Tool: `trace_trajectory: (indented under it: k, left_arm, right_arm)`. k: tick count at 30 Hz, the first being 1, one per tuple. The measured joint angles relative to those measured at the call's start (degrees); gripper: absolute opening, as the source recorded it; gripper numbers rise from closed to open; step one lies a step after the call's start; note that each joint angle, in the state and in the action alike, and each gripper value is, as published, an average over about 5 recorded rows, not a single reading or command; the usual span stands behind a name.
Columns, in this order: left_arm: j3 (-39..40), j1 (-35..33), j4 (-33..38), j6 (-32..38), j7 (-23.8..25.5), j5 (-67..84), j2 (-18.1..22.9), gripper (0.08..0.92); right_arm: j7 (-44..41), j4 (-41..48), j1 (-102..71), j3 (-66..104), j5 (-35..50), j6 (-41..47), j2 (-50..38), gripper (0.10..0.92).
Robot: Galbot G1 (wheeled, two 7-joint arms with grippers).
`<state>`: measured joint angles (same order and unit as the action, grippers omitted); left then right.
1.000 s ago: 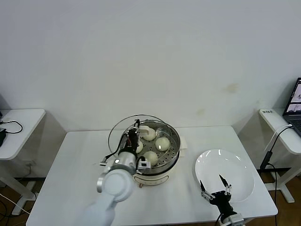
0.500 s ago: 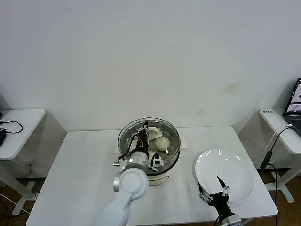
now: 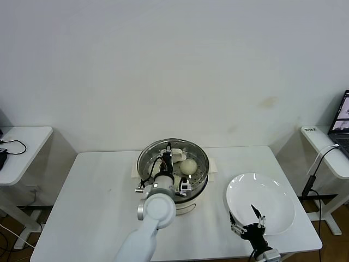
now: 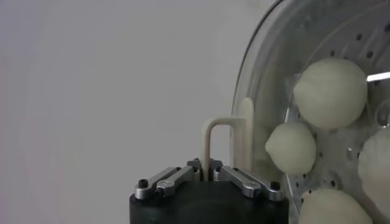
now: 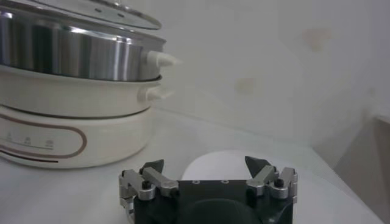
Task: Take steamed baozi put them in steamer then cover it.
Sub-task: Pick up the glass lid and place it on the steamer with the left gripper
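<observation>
The steamer (image 3: 188, 188) stands mid-table, a shiny steel pot on a white base. The cover (image 3: 150, 155), a clear glass lid, lies over its mouth, slightly tilted in the right wrist view. My left gripper (image 3: 170, 155) is shut on the cover's cream handle (image 4: 208, 141). Through the glass I see several baozi on the perforated floor, among them one (image 4: 331, 92) and another (image 4: 291, 148); one baozi (image 3: 188, 166) shows in the head view. My right gripper (image 3: 248, 222) hangs open and empty at the table's front right, over the near edge of a plate.
A flat white plate (image 3: 267, 191) lies to the right of the steamer. In the right wrist view the steamer (image 5: 73, 55) and cover (image 5: 116, 11) are off to one side. Small side tables stand beyond both table ends.
My left gripper has carried the cover to the right, from hanging tilted off the steamer's left side to lying over its mouth. The right gripper has stayed about where it was.
</observation>
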<state>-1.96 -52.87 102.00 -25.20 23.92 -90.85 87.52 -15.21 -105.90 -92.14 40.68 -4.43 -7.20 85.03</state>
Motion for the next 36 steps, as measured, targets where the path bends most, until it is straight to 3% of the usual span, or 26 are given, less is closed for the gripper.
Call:
trace_trajectory:
  k: [26, 36]
  left_arm:
    - [-0.63, -0.82, -2.36, 0.76, -1.75, -1.67, 2.32, 0.150]
    - [-0.06, -2.27, -0.06, 0.92, -2.20, -1.30, 2.07, 0.412]
  right_arm:
    - [-0.32, 0.33, 0.17, -0.87, 1.25, 0.14, -0.58, 0.823]
    - [-0.37, 0.38, 0.07, -1.06, 1.18, 0.14, -0.55, 0.823]
